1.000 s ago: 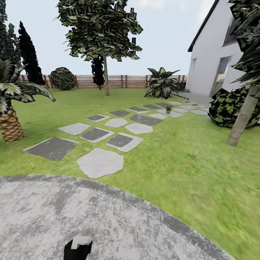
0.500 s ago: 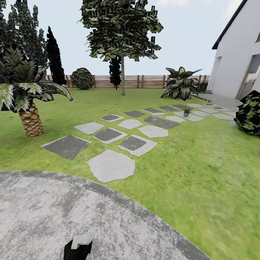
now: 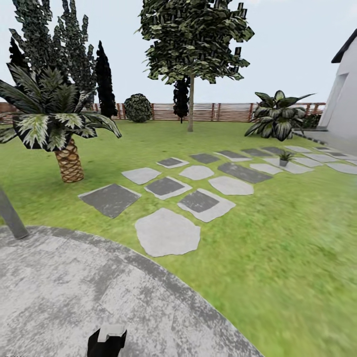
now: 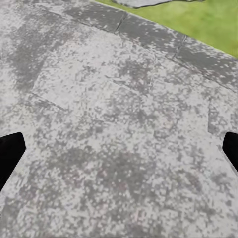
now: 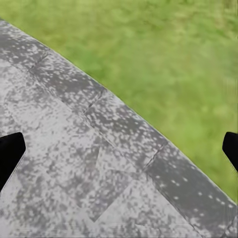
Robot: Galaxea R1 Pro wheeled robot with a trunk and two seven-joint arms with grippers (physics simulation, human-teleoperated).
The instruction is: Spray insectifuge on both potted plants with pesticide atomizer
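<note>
Because the whole head view has slid to the right since a second ago, it looks like the robot is turning to its left, not that the garden things moved. The palm (image 3: pixel 54 124) now sits well inside the view, and the white house (image 3: pixel 344 99) has almost gone off the right edge.

The robot stands on the grey paved circle (image 3: pixel 74 292), with the green lawn (image 3: pixel 277 233) just past its rim. Flat stepping stones (image 3: pixel 168 231) lead away over the grass toward the white house on the right.

One small potted plant (image 3: pixel 284 158) sits far off on the stones, near a big striped-leaf plant (image 3: pixel 277 119). I cannot find the pesticide atomizer in these pictures.

The left hand (image 4: pixel 119 148) is spread wide over the paving, with nothing between its fingers. The right hand (image 5: pixel 119 148) is spread wide too, over the rim of the circle where the grass begins, and it holds nothing.

So the task has hardly started. I think the robot is looking around for the spray bottle, and it must find and pick that up before any leaf gets sprayed.
</note>
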